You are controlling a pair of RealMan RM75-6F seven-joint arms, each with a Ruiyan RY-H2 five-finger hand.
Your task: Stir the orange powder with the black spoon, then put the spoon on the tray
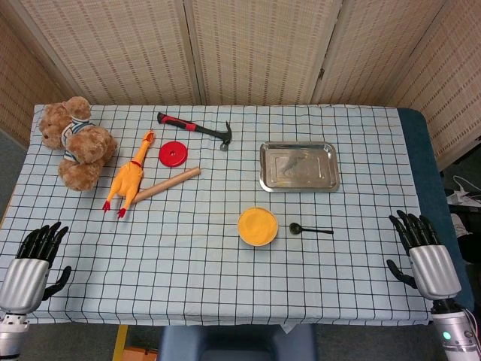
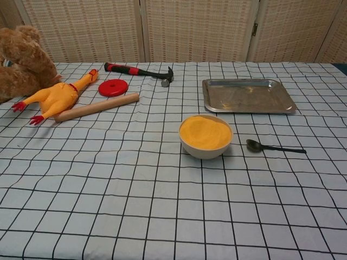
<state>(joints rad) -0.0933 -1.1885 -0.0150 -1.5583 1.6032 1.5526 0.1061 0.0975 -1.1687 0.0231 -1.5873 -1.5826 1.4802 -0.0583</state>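
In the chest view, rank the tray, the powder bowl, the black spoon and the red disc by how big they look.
1. tray, though farthest back
2. bowl of orange powder
3. black spoon and red disc: too close to rank, one long and thin, the other round and farther off

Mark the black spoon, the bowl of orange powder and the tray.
black spoon (image 2: 274, 147), chest view, on its handle
bowl of orange powder (image 2: 205, 132), chest view, on the powder surface
tray (image 1: 299, 145), head view, on its far rim

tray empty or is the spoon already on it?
Empty. The steel tray holds nothing; the black spoon lies on the tablecloth beside the bowl of orange powder.
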